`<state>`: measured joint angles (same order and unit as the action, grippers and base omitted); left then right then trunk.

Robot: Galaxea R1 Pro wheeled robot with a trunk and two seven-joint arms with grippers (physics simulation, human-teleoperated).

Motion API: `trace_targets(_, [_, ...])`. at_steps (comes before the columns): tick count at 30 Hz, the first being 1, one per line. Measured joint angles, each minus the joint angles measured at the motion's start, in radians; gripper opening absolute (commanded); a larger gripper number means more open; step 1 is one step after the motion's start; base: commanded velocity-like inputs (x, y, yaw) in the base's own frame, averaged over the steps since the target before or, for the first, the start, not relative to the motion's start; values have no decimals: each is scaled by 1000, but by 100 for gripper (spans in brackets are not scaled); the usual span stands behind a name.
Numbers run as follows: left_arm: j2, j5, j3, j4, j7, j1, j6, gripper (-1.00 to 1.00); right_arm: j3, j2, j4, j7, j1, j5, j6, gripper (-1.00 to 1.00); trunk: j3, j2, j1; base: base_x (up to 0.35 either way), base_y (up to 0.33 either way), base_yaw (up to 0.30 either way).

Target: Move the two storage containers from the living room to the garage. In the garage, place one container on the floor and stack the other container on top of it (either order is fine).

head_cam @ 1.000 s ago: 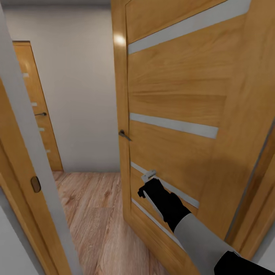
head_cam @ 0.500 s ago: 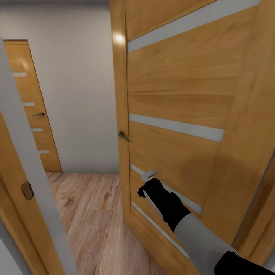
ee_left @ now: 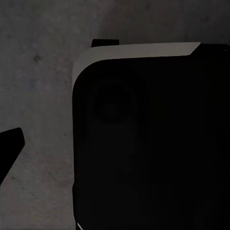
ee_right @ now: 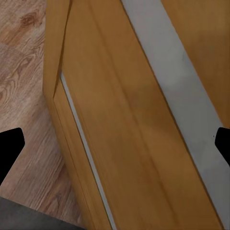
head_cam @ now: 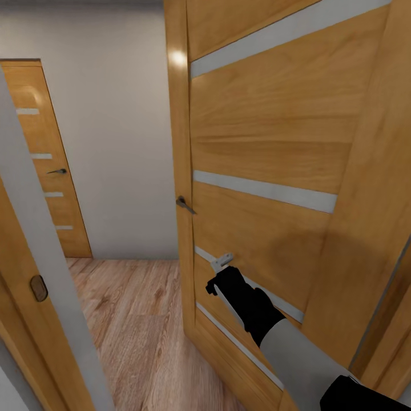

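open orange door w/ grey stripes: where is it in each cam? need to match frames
Head view: the open door takes up the right half, its edge near centre, the right tool against its lower panel.
Right wrist view: the same door close up, running diagonally, wood-plank floor beside it.
Left wrist view: not in it.
Shared landmark: the door's grey stripe.

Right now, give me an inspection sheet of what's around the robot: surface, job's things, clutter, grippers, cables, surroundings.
Surface: light wood-plank floor.
Job's things: the open orange door with grey stripes.
Clutter: nothing seen.
Grippers: right gripper at the open door, near a pale stripe, contact unclear; its fingers spread wide in the right wrist view. Left gripper: one dark fingertip beside a dark body, state unclear.
Cables: nothing seen.
Surroundings: door handle on the open door's edge; a second, shut door further off; grey-white wall; door frame close at the left.
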<state>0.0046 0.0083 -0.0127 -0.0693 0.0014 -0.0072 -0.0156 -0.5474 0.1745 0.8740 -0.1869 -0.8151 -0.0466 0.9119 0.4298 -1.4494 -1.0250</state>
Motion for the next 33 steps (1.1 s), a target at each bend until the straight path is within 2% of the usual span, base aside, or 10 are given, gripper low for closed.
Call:
trace_targets(16, [0,0,0,0,0,0,0,100,0,0,0,0,0,1,15,100,0,0,0,0,0,0])
trace_targets(23, [0,1,-1,-3,0,0,-1,100,1,0,-28,-37,-23,-33,36,100,0,0,0,0,0,0])
trace_targets(28, [0,1,-2,-3,0,0,-1,100,0,0,-4,-13,5,-9,7,100,0,0,0,0,0,0])
trace_targets(33, [0,1,-1,-3,0,0,-1,100,-1,0,4,4,14,16,9,100,0,0,0,0,0,0])
